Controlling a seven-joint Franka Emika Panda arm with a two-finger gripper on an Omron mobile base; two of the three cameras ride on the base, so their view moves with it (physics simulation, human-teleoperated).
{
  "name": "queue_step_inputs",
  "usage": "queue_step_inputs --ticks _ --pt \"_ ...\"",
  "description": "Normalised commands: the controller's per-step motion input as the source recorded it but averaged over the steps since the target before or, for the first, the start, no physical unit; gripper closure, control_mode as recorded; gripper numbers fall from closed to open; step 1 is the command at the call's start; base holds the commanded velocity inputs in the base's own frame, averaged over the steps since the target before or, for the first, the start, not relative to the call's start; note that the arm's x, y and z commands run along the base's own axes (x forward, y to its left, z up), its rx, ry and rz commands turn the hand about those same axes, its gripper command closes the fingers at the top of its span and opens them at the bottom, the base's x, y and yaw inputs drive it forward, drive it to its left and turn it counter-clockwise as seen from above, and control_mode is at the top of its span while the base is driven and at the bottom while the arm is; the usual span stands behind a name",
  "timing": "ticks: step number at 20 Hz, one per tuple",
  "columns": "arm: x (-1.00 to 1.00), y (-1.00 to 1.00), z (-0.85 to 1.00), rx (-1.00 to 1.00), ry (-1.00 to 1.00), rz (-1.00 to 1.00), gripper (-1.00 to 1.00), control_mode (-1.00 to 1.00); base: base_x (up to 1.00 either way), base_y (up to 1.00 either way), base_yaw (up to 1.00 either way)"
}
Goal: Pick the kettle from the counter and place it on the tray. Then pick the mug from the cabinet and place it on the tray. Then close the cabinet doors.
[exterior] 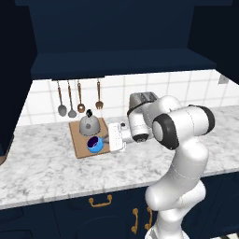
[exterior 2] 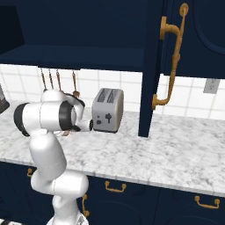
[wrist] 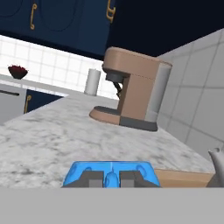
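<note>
The grey kettle [exterior: 88,124] stands on the wooden tray [exterior: 80,147] on the marble counter [exterior: 46,163]. The blue mug [exterior: 95,144] is at the tray's near right corner, just in front of the kettle. My gripper [exterior: 104,139] reaches in from the right and is shut on the mug's handle. In the hand view the mug [wrist: 109,168] fills the space around my gripper [wrist: 111,179], with the tray [wrist: 183,178] and an edge of the kettle [wrist: 217,166] to the right. The cabinet [exterior: 112,42] above is open, and one cabinet door [exterior 2: 151,66] juts out.
A silver toaster [exterior 2: 107,110] stands behind my arm by the tiled wall. Utensils [exterior: 70,100] hang on the wall above the tray. A brown coffee machine [wrist: 131,89] and a white cylinder [wrist: 92,82] stand further along the counter. The open door's brass handle [exterior 2: 171,66] protrudes.
</note>
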Motion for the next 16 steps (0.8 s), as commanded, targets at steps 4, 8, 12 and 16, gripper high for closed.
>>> queue_step_inputs --ticks 4,8,12,16 --pt "0.25 0.07 -0.16 0.00 0.00 0.00 1.00 -1.00 0.00 0.00 0.00" --pt "0.20 0.09 -0.18 0.00 0.01 0.00 1.00 -1.00 0.00 0.00 0.00" --pt "0.23 0.09 -0.18 0.00 0.00 0.00 1.00 -1.00 0.00 0.00 0.00" --pt "0.11 0.07 -0.25 0.00 0.00 0.00 1.00 -1.00 0.00 0.00 0.00"
